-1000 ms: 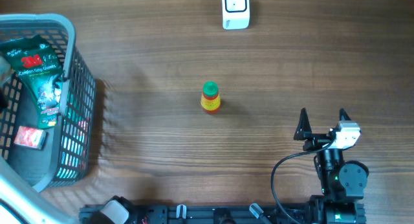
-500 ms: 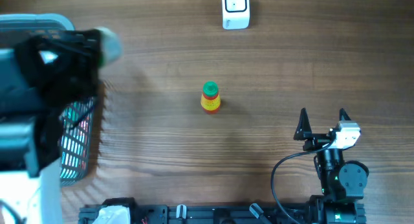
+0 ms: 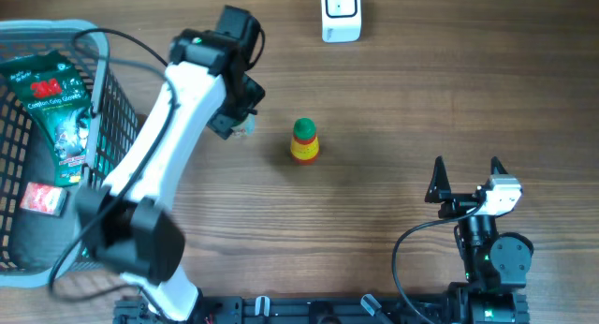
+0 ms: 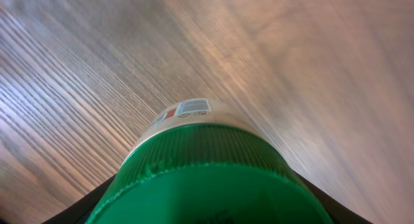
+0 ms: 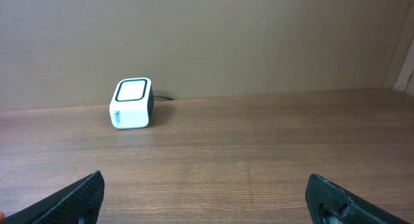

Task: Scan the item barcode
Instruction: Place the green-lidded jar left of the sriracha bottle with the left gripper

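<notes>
White left arm [image 3: 178, 109] stretched diagonally over table [image 3: 421, 90], green-capped jar [image 4: 207, 179] between fingers [image 4: 81, 210]

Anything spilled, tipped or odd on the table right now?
Nothing stands out. The left gripper holds the green-capped jar, the small bottle stands upright, the scanner sits at the far edge, nothing spilled.

Left arm [image 3: 173, 109]: white links, black joints; right arm [image 3: 491, 254]: black, looped cable [image 3: 394, 258].

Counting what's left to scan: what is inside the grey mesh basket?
A green printed packet and a small red packet lie inside the grey mesh basket. The white left arm covers its lower right part, so anything there is hidden.
</notes>
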### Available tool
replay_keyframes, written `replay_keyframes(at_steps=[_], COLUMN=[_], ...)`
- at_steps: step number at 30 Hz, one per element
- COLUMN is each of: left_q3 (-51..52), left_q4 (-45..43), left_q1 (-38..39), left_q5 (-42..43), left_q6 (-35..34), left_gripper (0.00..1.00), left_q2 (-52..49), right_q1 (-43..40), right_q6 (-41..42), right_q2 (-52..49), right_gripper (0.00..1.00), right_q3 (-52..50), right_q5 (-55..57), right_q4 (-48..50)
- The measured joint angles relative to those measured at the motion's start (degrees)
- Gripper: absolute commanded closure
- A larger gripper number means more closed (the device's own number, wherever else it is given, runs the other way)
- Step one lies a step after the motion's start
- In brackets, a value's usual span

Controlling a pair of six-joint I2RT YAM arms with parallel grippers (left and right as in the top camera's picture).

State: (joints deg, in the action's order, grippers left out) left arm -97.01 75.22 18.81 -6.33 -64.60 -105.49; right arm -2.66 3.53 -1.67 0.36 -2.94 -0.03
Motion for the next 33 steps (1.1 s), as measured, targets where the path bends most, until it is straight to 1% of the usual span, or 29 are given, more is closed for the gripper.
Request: replay_keyframes(at_steps=[4, 6, 7, 11, 13, 16, 18, 21, 22, 25, 26, 27, 33], left_q3=[0.0, 0.0, 0.0, 0.0, 0.0, 0.1, 1.0, 4.2, 5.5, 7.6, 7.7, 7.7, 7.7], left_q4=[-0.5, -0.9, -1.4, -6.3, -7.0, -6.9, -7.3, -7.3, -7.3, -7.3, -7.4, -7.6, -8.1], left_q1=[0.0, 0.3, 0.7, 4.8, 8.0, 11.0, 11.8, 11.8, 11.6, 11.1, 11.0, 10.9, 10.7], left_q5=[-0.3, -0.4, -0.6, -2.2, -5.1, -8.0, -9.0, -9.9, -10.1, -10.2, -10.2, -10.2, -10.2], left_q6=[-6.8, -11.5, -15.5, -28.7, -36.0, -43.5, -47.2, -51.2, -51.4, -51.4, -51.4, -51.4, -51.4], left_gripper=[0.51, 0.51, 0.5, 0.4, 0.4, 0.39, 0.37, 0.35, 0.33, 0.23, 0.13, 0.0, 0.0], left_q2=[-7.7, -9.9, -11.0, -12.2, -12.2, -12.2, -12.2, -12.2, -12.2, -12.3, -12.3, -12.3, -12.2], right_q1=[0.0, 0.0, 0.0, 0.0, 0.0, 0.0, 0.0, 0.0, 0.0, 0.0, 0.0, 0.0, 0.0], right_q6=[0.0, 0.0, 0.0, 0.0, 0.0, 0.0, 0.0, 0.0, 0.0, 0.0, 0.0, 0.0, 0.0], right_q2=[0.0, 0.0, 0.0, 0.0, 0.0, 0.0, 0.0, 0.0, 0.0, 0.0, 0.0, 0.0, 0.0], right_gripper=[0.0, 0.0, 0.0, 0.0, 0.0, 0.0, 0.0, 0.0, 0.0, 0.0, 0.0, 0.0, 0.0], right_q3=[0.0, 0.0, 0.0, 0.0, 0.0, 0.0, 0.0, 0.0, 0.0, 0.0, 0.0, 0.0, 0.0], right_q5=[0.0, 0.0, 0.0, 0.0, 0.0, 0.0, 0.0, 0.0, 0.0, 0.0, 0.0, 0.0, 0.0], right_q4=[0.0, 0.0, 0.0, 0.0, 0.0, 0.0, 0.0, 0.0, 0.0, 0.0, 0.0, 0.0, 0.0])
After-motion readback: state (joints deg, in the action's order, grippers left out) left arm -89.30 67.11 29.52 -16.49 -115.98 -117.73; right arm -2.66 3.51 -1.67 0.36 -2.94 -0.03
